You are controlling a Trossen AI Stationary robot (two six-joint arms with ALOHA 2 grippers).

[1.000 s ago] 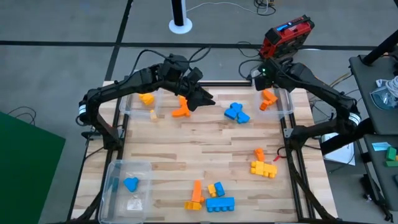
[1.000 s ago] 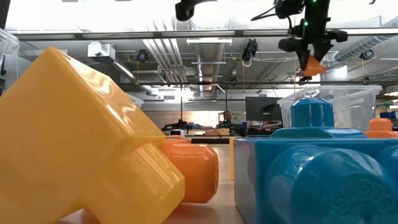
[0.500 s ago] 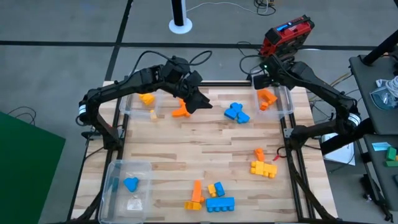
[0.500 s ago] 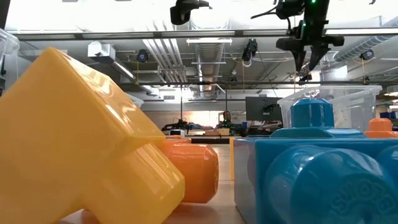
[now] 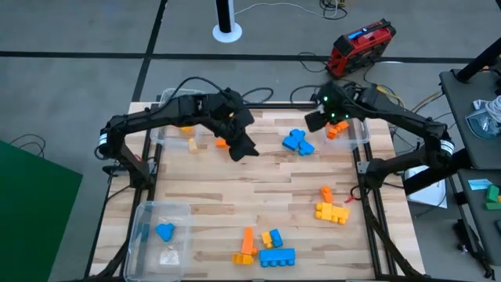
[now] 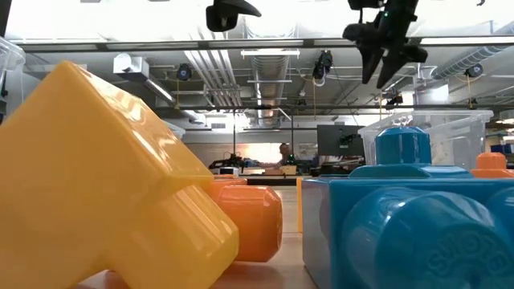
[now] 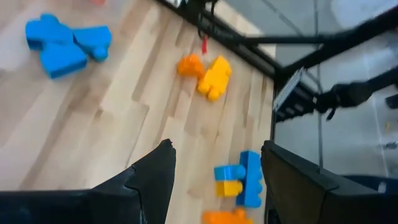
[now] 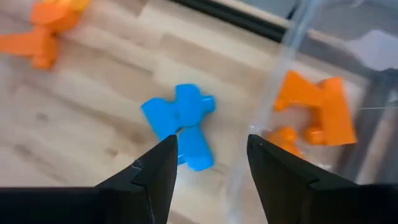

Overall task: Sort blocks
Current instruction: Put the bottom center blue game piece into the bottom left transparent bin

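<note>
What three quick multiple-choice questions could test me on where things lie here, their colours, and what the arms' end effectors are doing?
1. Where is the lone blue block kept?
A. in the near-left clear bin
B. in the far-right bin
C. on the floor

2. What colour are the blocks in the far-right clear bin?
A. blue
B. yellow
C. orange

3. What state is the right end effector in?
A. shut on a blue block
B. open and empty
C. shut on an orange block

Answers:
1 A: the high view shows it inside the bin at the table's near-left corner.
2 C: the right wrist view shows orange blocks behind the clear wall.
3 B: the right wrist view shows its fingers apart with nothing between them, above the blue blocks.
</note>
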